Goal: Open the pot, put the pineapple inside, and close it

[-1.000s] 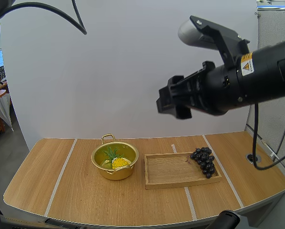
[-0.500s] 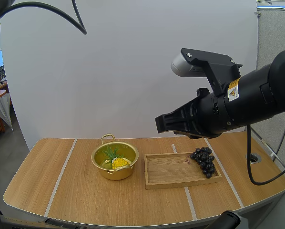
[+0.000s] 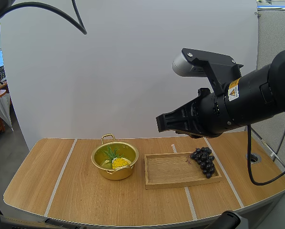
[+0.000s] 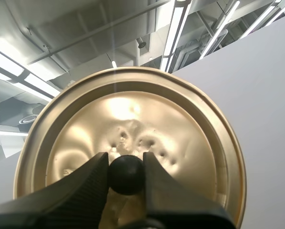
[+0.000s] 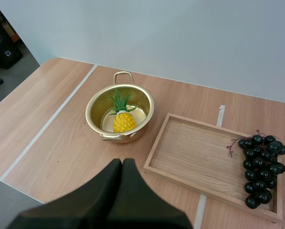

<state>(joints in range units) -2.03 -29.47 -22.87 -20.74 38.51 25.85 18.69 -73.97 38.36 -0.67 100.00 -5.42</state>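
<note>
Wooden desk (image 3: 76,191) held the round gold metal pot (image 3: 115,172), the small yellow pineapple (image 3: 117,161) already inside. My right end effector (image 5: 122,162), pressed together and empty, had dropped slightly and settled high above. My left end effector (image 4: 126,161) pinched the gold lid (image 4: 180,143) by its black knob (image 4: 126,175); I judged only closing remained.

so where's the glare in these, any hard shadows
Left wrist view: a bright glare patch on the lid. High view: soft, even light, only faint shadows under the pot and tray. Right wrist view: mild sheen inside the pot.
</note>
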